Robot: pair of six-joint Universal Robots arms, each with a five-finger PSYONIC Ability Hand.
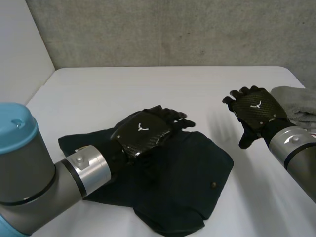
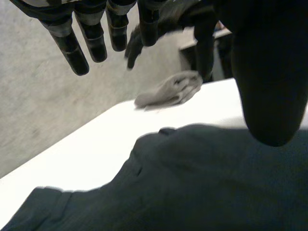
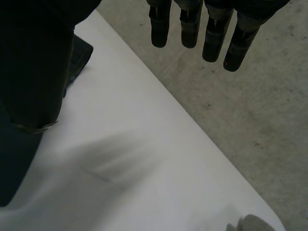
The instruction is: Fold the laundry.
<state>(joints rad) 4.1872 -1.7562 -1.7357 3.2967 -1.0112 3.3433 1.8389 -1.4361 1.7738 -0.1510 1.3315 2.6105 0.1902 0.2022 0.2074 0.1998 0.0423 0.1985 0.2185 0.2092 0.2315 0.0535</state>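
Observation:
A dark garment (image 1: pixel 192 177) lies crumpled on the white table (image 1: pixel 148 89), its near part bunched toward the front edge. My left hand (image 1: pixel 145 131) hovers over the garment's upper left part, palm down. In the left wrist view its fingers (image 2: pixel 77 53) are straight and hold nothing, with the dark garment (image 2: pixel 192 187) spread under the palm. My right hand (image 1: pixel 254 111) hangs over bare table to the right of the garment, apart from it. Its fingers (image 3: pixel 192 29) are straight and empty, and an edge of the garment (image 3: pixel 79 55) shows beside the thumb.
A grey folded cloth (image 1: pixel 298 101) lies at the table's right edge, just behind my right hand; this grey cloth (image 2: pixel 171 89) also lies beyond my left fingertips. A concrete wall (image 1: pixel 173 29) backs the table. Bare table surface (image 3: pixel 144 159) lies under my right hand.

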